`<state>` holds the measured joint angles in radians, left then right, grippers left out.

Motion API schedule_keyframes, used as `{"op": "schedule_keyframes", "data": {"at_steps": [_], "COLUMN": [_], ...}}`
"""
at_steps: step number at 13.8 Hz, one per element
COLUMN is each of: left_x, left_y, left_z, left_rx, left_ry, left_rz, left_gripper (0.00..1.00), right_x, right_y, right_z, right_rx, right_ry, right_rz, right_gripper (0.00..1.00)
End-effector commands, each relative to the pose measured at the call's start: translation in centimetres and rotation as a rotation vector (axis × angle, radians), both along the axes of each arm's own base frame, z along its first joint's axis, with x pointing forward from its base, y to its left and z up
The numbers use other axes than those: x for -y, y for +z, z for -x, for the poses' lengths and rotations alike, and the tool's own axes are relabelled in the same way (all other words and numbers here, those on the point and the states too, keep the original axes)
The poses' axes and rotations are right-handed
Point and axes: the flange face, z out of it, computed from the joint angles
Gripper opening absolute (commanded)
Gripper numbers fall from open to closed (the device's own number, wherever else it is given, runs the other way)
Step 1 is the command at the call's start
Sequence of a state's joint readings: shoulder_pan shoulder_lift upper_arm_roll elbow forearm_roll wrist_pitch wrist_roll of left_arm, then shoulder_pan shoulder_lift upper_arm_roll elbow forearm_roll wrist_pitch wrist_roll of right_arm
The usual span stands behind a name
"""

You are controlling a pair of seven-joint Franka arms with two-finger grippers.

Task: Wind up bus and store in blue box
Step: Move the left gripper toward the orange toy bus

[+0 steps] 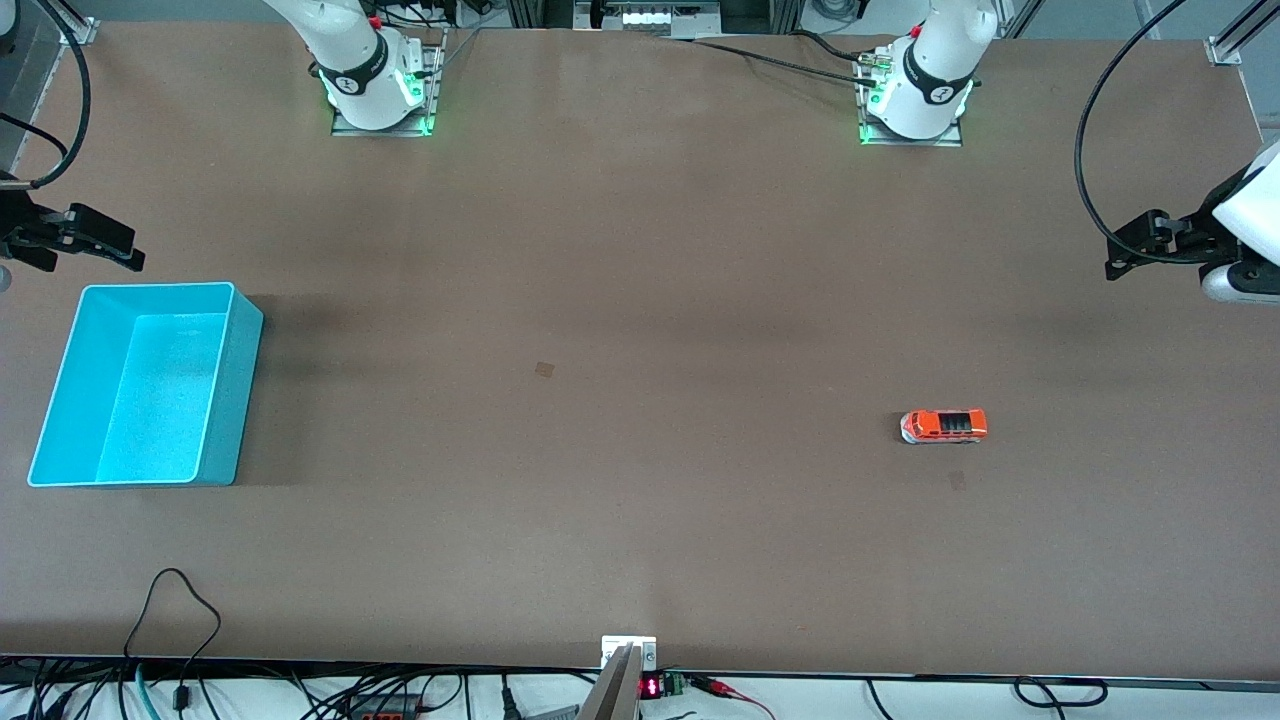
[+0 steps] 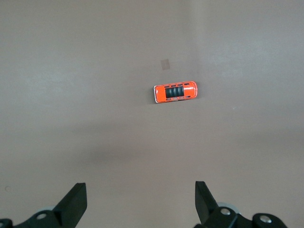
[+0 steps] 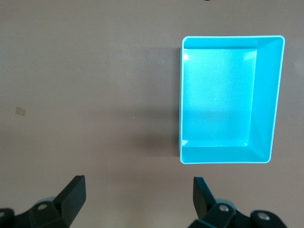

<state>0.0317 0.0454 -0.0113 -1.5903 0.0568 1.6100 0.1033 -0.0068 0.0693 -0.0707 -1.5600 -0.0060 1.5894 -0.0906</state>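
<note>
The small orange bus [image 1: 944, 425] stands on its wheels on the brown table toward the left arm's end. It also shows in the left wrist view [image 2: 175, 91], apart from the fingers. The empty blue box [image 1: 234, 400] sits at the right arm's end and shows in the right wrist view [image 3: 266, 95]. My left gripper [image 1: 1130, 250] hangs open and empty over the table edge at its own end, and shows in its wrist view [image 2: 140, 199]. My right gripper [image 1: 100, 240] hangs open and empty over the table beside the box, and shows in its wrist view [image 3: 139, 197].
Two small tape marks lie on the table, one near the middle [image 1: 544, 369] and one just nearer the front camera than the bus [image 1: 957, 480]. Cables [image 1: 180, 600] run along the table's near edge. Both arm bases stand at the table's farthest edge.
</note>
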Motion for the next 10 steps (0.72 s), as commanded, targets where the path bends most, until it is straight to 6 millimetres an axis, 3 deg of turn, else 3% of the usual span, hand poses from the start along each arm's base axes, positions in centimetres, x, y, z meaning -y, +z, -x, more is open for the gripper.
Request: {"op": "schedule_keyframes", "data": {"at_steps": [1, 4, 10], "left_x": [-0.2, -0.1, -0.3], "left_y": [0.4, 0.4, -2.2], "left_z": [0.4, 0.3, 1.4], "left_rx": [0.007, 0.008, -0.162], "left_ry": [-0.016, -0.016, -0.004], "left_rz": [-0.01, -0.01, -0.006], "left_gripper": [1.0, 1.0, 1.0], "right_x": [-0.1, -0.2, 0.1], "right_y": [0.3, 0.4, 0.0], "right_z": [-0.1, -0.1, -0.3], "right_rx": [-0.004, -0.002, -0.003], "right_ry": [0.01, 0.01, 0.001], "right_rz": [0.005, 0.005, 0.002], "right_gripper": [1.0, 1.0, 1.0]}}
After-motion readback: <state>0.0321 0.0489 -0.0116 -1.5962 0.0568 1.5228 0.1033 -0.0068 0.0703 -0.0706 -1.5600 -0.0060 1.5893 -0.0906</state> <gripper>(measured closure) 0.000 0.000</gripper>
